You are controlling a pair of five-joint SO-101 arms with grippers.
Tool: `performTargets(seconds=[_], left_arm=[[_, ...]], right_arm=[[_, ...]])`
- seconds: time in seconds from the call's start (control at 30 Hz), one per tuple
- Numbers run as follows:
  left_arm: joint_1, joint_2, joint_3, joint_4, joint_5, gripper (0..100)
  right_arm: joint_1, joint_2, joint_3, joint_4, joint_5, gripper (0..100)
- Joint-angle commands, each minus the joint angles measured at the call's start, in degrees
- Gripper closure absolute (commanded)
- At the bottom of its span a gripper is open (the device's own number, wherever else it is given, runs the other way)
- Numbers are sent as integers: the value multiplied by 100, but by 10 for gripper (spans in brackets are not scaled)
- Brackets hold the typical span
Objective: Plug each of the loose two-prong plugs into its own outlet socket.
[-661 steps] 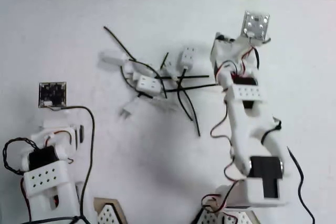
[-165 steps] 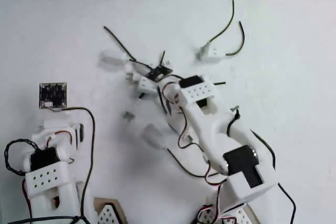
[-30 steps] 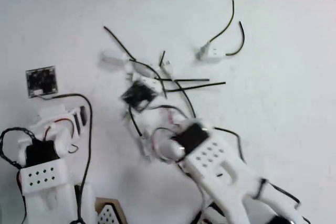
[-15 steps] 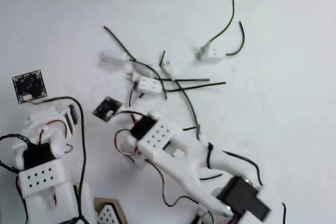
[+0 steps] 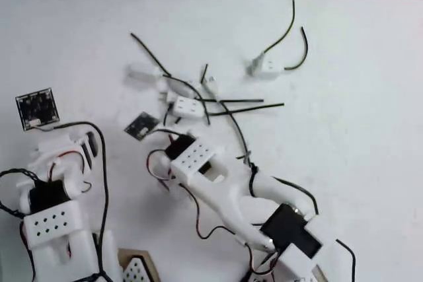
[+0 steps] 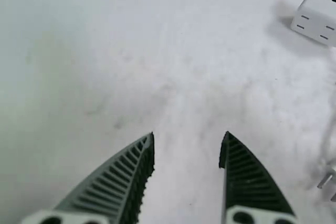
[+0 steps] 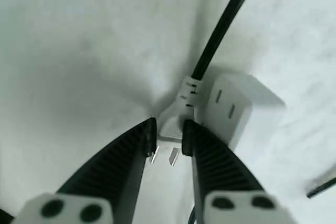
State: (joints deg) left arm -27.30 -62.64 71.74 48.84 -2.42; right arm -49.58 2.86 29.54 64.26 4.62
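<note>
My right gripper (image 7: 168, 129) is shut on a white two-prong plug (image 7: 169, 120) whose prongs point back toward the wrist. Its black cable (image 7: 223, 24) runs away from the fingers. A white outlet socket (image 7: 236, 107) with two slots lies right beside the plug. In the high view the right gripper (image 5: 165, 138) sits just in front of that socket (image 5: 187, 107) in the cable tangle. A second socket (image 5: 264, 67) lies apart at the back right. My left gripper (image 6: 188, 145) is open over bare table; in the high view it (image 5: 87, 142) is at the front left. Another socket (image 6: 317, 19) lies beyond it.
Black cables (image 5: 225, 105) cross around the middle socket, and another white piece (image 5: 142, 74) lies at the tangle's back left. Metal prongs (image 6: 325, 179) of a loose plug show at the left wrist view's edge. The white table (image 5: 357, 130) is bare at the right.
The right arm swung left across the table's middle, then edged toward the cable tangle. The left arm turned slightly left and has since held still.
</note>
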Motion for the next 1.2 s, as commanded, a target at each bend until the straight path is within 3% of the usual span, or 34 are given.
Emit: performTargets(seconds=[0.0,0.47,0.6,1.17], left_arm=[[-48,-110,-18,-105,53,789],[-48,-101,-18,-97,35,790],[-48,-101,-18,-97,35,790],[-48,-101,-9,-97,35,791]], right_arm=[[110,22,-105,-48,-35,914],[84,40,-70,13,-35,909],[92,40,-97,295,-26,861],[84,391,-123,277,-18,879]])
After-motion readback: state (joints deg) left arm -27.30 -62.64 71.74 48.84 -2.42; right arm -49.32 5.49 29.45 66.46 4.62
